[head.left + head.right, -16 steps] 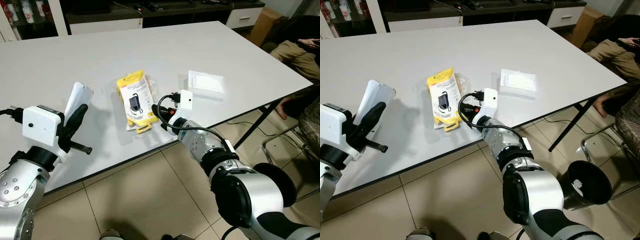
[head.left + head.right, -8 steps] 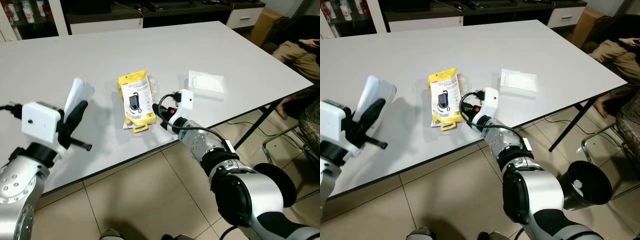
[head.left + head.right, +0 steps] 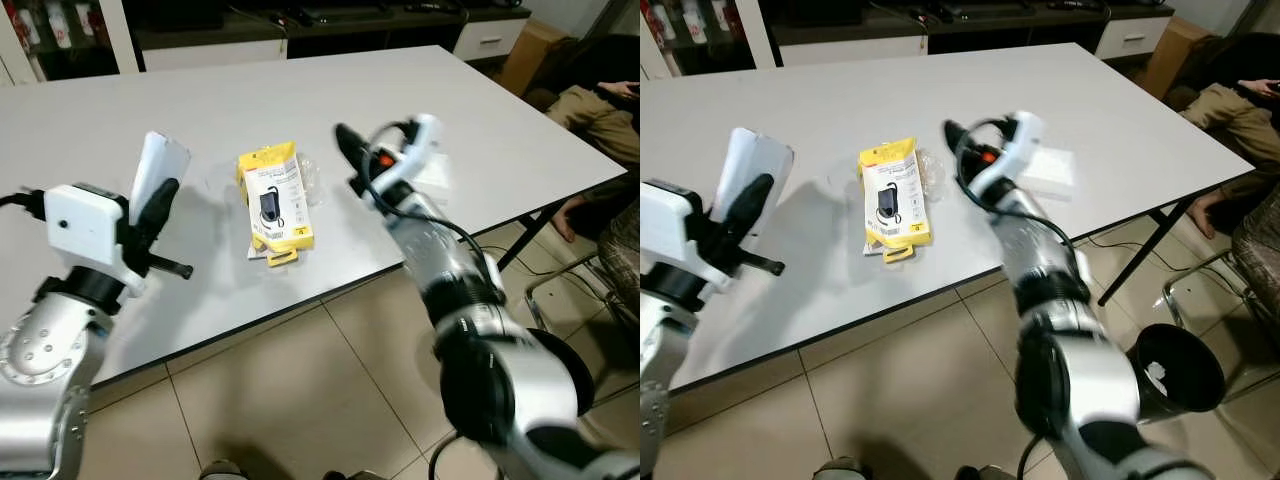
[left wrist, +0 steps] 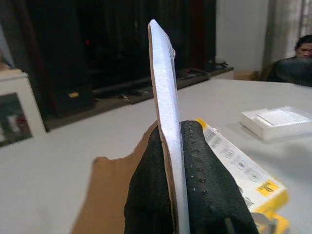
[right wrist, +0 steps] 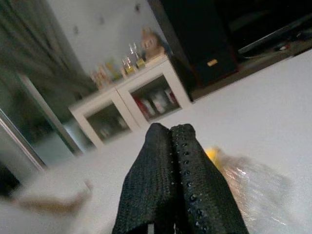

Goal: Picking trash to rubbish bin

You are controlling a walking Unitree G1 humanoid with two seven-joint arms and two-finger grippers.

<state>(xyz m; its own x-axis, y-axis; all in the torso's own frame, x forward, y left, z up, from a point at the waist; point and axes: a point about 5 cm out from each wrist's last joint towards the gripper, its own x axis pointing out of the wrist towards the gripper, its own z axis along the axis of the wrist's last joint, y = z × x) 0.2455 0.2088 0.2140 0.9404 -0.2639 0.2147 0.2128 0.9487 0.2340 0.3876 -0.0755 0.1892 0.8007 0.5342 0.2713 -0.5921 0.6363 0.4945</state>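
Trash card (image 3: 160, 175) pinched upright in left gripper (image 4: 170, 161) jaws, well left of yellow packet (image 3: 275, 197) on worktop (image 3: 200, 110); right gripper (image 5: 170, 170) jaws pressed together, raised beside packet, white box (image 4: 275, 121) beyond.

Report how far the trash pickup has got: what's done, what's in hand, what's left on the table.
Done: nothing visibly binned, though something pale lies in the black round bin on the floor.

In hand: the left gripper is shut on a flat white card-like piece, held above the white table.

Left: the yellow packaged item with crinkled clear plastic beside it, and the white shallow tray. The right gripper, shut and empty, hovers above the table between them.
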